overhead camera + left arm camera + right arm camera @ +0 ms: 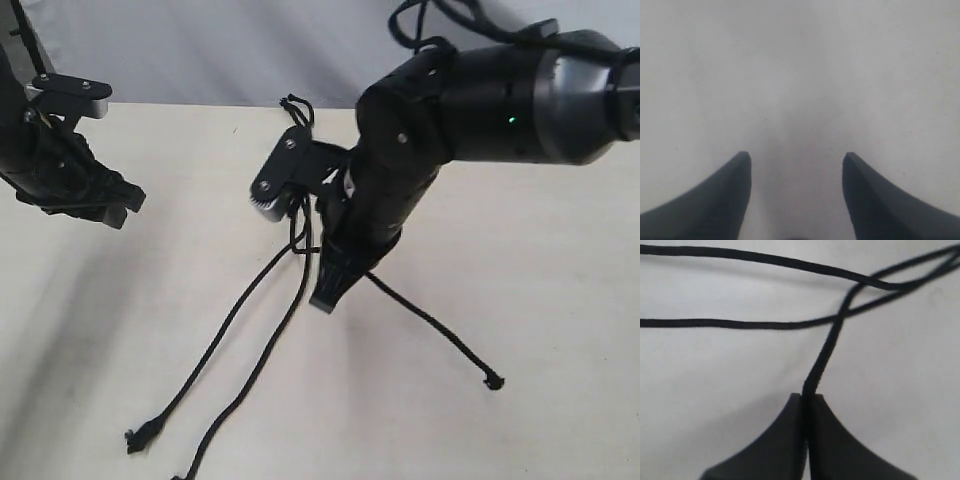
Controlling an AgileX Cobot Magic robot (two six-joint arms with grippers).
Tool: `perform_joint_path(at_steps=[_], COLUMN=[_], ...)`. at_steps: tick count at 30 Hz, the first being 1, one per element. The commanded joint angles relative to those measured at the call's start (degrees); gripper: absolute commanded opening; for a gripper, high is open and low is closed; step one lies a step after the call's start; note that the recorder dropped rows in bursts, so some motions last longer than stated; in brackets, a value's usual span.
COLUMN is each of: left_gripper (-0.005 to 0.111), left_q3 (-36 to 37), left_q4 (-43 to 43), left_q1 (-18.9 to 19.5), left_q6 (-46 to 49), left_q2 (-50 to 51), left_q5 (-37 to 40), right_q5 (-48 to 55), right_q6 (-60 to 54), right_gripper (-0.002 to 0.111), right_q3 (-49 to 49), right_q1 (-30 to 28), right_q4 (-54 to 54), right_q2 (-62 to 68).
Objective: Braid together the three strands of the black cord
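The black cord (297, 112) lies on the pale table, its short loops at the back and three strands running toward the front. Two strands (240, 300) trail to the front left and end in frayed knots (138, 437). The third strand (430, 325) runs right to a knot (492, 381). My right gripper (330, 290) is shut on that third strand (827, 352) close to where the strands cross. The other two strands (740, 324) stretch across the right wrist view. My left gripper (110, 205) hangs open at the far left, with only bare table between its fingers (730, 195).
The right arm's bulky body (500, 95) hangs over the table's back right and covers the cord's upper part. A grey bracket (275, 175) of the wrist sits over the clip area. The table's back edge (200, 103) meets a pale wall.
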Motion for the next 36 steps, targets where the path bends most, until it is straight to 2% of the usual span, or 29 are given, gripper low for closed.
perform_joint_path(at_steps=[1, 9, 16, 19, 23, 26, 30, 36], left_gripper=[0.053, 0.053, 0.053, 0.053, 0.053, 0.053, 0.053, 0.053], left_q3=[-0.11, -0.11, -0.11, -0.11, -0.11, -0.11, -0.11, -0.23], left_q4=[-1.56, -1.68, -1.69, -1.69, -1.69, -2.4, -3.42, -3.42], left_q1=[0.13, 0.13, 0.13, 0.13, 0.13, 0.13, -0.9, -8.63], left_q6=[-0.16, -0.16, -0.16, -0.16, -0.16, -0.16, 0.47, 0.59], left_q2=[-0.52, -0.52, -0.52, -0.52, -0.52, -0.52, -0.73, -2.58], left_q5=[0.55, 0.64, 0.37, 0.37, 0.25, 0.53, 1.88, 2.73], right_q5=[-0.76, -2.97, -5.71, -6.4, -6.4, -6.54, -6.38, -3.23], right_q6=[0.6, 0.66, 0.66, 1.47, 1.36, 1.24, 1.61, 1.5], right_gripper=[0.0, 0.0, 0.002, 0.016, 0.053, 0.071, 0.077, 0.077], right_q3=[0.3, 0.3, 0.3, 0.3, 0.3, 0.3, 0.3, 0.3], right_q1=[-6.74, -13.1, -13.14, -13.14, -13.14, -13.14, -13.14, -13.4], right_q4=[1.2, 1.39, 1.39, 1.39, 1.6, 1.5, 1.5, 1.21], right_q2=[1.85, 9.61, 12.91, 13.02, 13.02, 11.83, 6.92, -4.44])
